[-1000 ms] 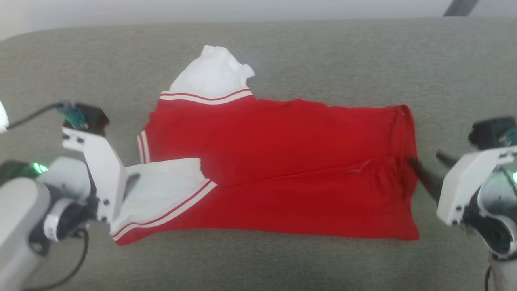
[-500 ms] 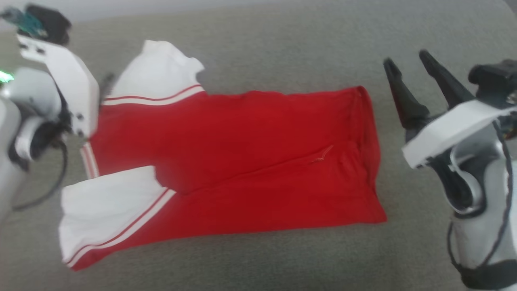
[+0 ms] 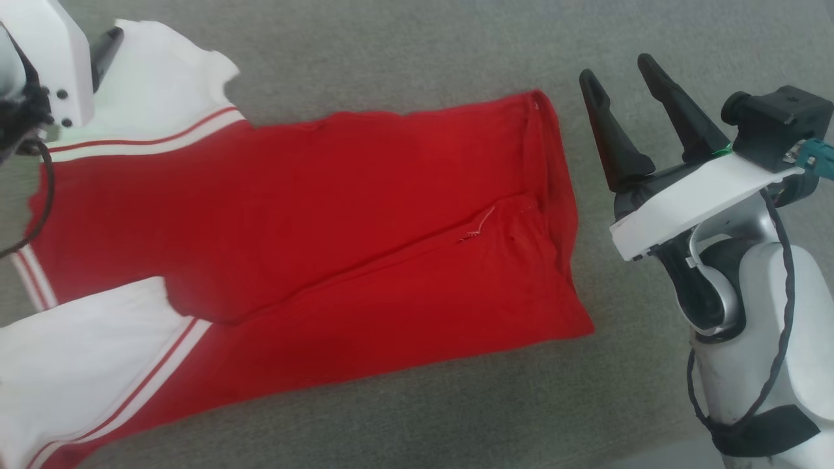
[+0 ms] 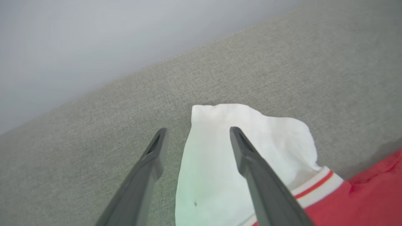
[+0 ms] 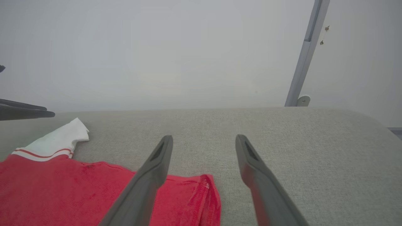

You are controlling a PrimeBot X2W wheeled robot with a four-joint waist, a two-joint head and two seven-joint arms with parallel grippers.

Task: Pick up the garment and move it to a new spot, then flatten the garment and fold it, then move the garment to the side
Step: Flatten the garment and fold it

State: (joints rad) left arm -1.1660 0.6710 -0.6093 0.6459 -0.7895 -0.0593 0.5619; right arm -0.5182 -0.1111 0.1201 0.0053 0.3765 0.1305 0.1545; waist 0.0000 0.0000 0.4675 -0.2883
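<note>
Both claws are wide open and empty, and the garment (image 3: pixel 313 215) lies pretty much flat on the grey padded surface (image 3: pixel 391 58) with its long axis running between them: left claw (image 4: pixel 198 130) at its white shoulder end, right claw (image 3: pixel 618 68) just beside its red hem.

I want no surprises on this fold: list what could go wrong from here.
1. The open left gripper straddles only an edge of the white shoulder panel on the jersey, with one finger over the grey cushion; closing could pinch a sliver that slips out.
2. The hem beside the open right gripper is rolled and bunched; a grab there may catch one layer and drag in creases.
</note>
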